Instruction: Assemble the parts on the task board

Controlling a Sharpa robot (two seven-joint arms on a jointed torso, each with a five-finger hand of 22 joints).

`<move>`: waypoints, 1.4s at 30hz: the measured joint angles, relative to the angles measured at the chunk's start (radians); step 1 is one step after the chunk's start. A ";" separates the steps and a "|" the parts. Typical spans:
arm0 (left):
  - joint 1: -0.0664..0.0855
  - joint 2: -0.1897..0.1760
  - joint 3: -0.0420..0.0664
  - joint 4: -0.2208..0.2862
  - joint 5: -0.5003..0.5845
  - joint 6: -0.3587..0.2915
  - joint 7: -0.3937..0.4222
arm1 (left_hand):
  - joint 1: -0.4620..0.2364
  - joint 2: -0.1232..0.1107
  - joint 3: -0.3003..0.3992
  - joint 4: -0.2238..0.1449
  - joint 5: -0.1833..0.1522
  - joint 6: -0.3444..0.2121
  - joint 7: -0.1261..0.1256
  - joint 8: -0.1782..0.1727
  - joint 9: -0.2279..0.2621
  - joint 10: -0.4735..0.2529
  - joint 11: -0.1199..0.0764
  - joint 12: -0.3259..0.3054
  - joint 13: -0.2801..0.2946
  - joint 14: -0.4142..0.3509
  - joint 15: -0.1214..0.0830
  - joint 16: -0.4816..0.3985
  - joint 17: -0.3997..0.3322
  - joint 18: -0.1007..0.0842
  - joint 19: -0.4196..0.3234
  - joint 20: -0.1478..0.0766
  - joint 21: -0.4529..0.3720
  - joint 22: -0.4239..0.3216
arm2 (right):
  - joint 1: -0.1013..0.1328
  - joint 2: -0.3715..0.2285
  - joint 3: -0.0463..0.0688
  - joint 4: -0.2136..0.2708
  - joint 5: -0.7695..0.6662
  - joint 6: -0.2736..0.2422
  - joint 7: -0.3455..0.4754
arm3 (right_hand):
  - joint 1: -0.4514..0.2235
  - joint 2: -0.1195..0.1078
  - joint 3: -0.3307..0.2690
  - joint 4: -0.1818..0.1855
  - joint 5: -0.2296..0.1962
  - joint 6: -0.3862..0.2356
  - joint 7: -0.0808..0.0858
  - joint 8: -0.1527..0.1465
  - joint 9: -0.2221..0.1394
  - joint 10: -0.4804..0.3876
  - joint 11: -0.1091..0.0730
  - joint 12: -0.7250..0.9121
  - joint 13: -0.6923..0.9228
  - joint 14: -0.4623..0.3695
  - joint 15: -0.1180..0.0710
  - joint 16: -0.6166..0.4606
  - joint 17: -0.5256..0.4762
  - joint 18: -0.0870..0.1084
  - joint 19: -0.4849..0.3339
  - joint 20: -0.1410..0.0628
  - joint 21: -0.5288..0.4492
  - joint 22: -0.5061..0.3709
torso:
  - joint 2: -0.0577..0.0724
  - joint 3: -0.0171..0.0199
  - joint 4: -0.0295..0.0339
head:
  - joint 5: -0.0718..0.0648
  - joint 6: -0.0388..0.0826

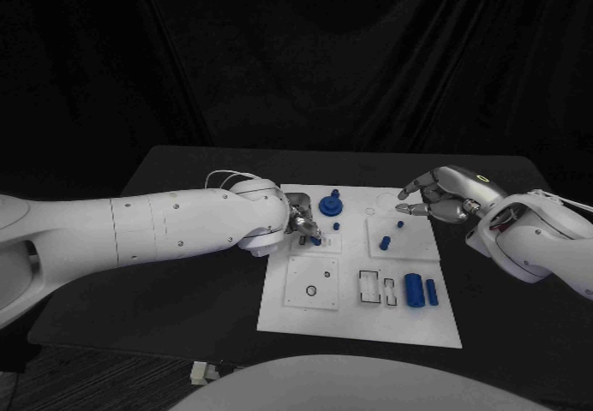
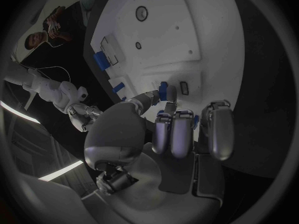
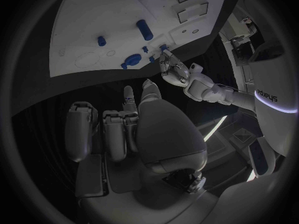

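On the black table (image 1: 185, 291) you have the white task board (image 1: 358, 321), with blue parts spread over it. Your left hand (image 1: 301, 224) sits over the board's left edge, pinching a small blue part (image 2: 163, 90). Your right hand (image 1: 435, 197) hovers above the far right corner, fingers curled, holding nothing.

No readable text on the task board (image 1: 358, 321); "sharpa" on the robot's white shell

You see a smooth matt white task board (image 1: 358, 318) on a matt black worktop (image 1: 185, 300), glossy blue plastic parts (image 1: 414, 288), smooth white arm shells (image 1: 148, 223), and each robot hand (image 1: 441, 195) in satin silver metal.
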 measured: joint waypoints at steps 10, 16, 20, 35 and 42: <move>0.000 0.001 0.001 -0.010 0.000 0.004 0.001 | 0.016 0.020 -0.053 0.026 -0.166 0.000 0.000 -0.062 -0.055 0.000 0.000 -0.007 0.000 -0.001 0.002 -0.006 0.000 0.000 -0.001 0.001 -0.019 0.000 | 0.000 -0.001 0.000 0.000 0.000 0.000 0.000 | 0.000 0.000 0.000 0.000 0.007 0.004 0.004 0.000 0.000 0.000 0.000 -0.001 0.000 0.000 0.000 0.000 0.000 0.000 0.000 0.000 0.000 0.001 | 0.000 0.0000 0.0000 | -0.002 0.000; 0.000 0.000 0.000 -0.015 -0.003 0.012 -0.003 | -0.020 0.020 -0.150 0.111 -0.223 0.001 -0.018 -0.084 -0.091 0.003 0.003 -0.012 0.000 0.001 0.007 -0.006 0.000 0.000 -0.001 0.009 -0.023 0.000 | 0.000 -0.002 0.000 0.000 0.000 0.000 0.000 | 0.000 0.000 0.000 0.000 0.007 0.004 0.004 0.000 0.000 0.000 0.000 0.000 0.000 0.000 0.001 0.000 0.000 0.000 0.000 0.000 0.000 0.001 | 0.000 0.0000 -0.0002 | -0.003 0.000; -0.001 0.002 -0.002 -0.015 -0.004 0.023 -0.003 | -0.040 0.014 -0.199 0.151 -0.243 0.005 -0.012 -0.091 -0.102 0.001 0.005 -0.012 0.000 0.001 0.007 -0.006 0.000 0.000 -0.001 0.009 -0.023 0.000 | 0.000 -0.002 0.000 0.000 0.000 0.000 0.000 | 0.000 0.000 0.000 0.000 0.007 0.004 0.004 0.000 0.000 0.000 0.000 0.000 0.000 0.002 -0.002 0.000 0.000 0.000 0.000 0.000 0.000 0.000 | 0.000 0.0000 -0.0003 | -0.003 0.000; -0.002 0.009 -0.002 -0.019 -0.002 0.056 -0.003 | -0.059 0.021 -0.274 0.201 -0.273 0.018 -0.011 -0.087 -0.103 -0.001 0.006 -0.012 0.000 -0.003 0.010 -0.006 0.000 0.000 0.002 0.012 -0.023 0.000 | -0.001 -0.001 0.000 0.000 0.000 0.000 0.000 | -0.002 -0.002 0.000 0.000 0.007 0.004 0.004 0.000 0.000 0.000 0.000 0.002 0.000 0.003 -0.001 0.000 0.000 0.000 0.000 0.000 0.000 0.000 | 0.000 -0.0002 -0.0003 | 0.000 0.000; -0.002 0.018 -0.001 -0.027 0.000 0.066 -0.003 | -0.045 0.021 -0.284 0.203 -0.273 0.022 -0.014 -0.083 -0.100 -0.001 0.006 -0.010 0.000 -0.003 0.010 -0.002 0.000 0.000 0.002 0.012 -0.023 0.000 | -0.001 -0.001 0.000 0.000 0.000 0.000 0.000 | -0.003 -0.003 -0.003 0.003 0.007 0.004 0.004 0.000 -0.001 0.000 0.000 0.002 0.000 0.003 -0.001 0.000 0.000 0.000 0.000 0.000 0.000 0.000 | 0.001 -0.0001 0.0002 | -0.001 0.000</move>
